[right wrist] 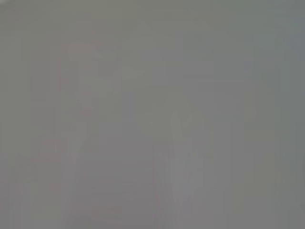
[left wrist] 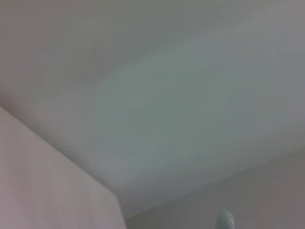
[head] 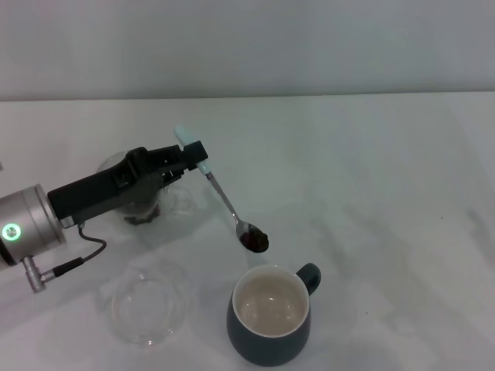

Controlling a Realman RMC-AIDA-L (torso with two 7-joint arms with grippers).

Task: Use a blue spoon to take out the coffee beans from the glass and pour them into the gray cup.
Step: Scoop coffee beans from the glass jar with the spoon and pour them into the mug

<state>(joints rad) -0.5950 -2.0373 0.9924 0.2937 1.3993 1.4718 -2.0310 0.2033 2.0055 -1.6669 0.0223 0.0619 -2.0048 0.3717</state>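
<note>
In the head view my left gripper (head: 193,157) is shut on the pale blue handle of the blue spoon (head: 223,196). The spoon slants down to the right, its metal bowl loaded with dark coffee beans (head: 254,240). The bowl hangs just above and slightly behind the rim of the gray cup (head: 271,328), which shows a cream inside and no beans. The glass (head: 143,210) stands under my left arm, mostly hidden, with beans at its bottom. The left wrist view shows only the handle's tip (left wrist: 224,220). The right gripper is out of view.
A shallow clear glass dish (head: 148,302) lies at the front left, beside the gray cup. A cable (head: 77,261) hangs from my left arm above the white table (head: 387,193).
</note>
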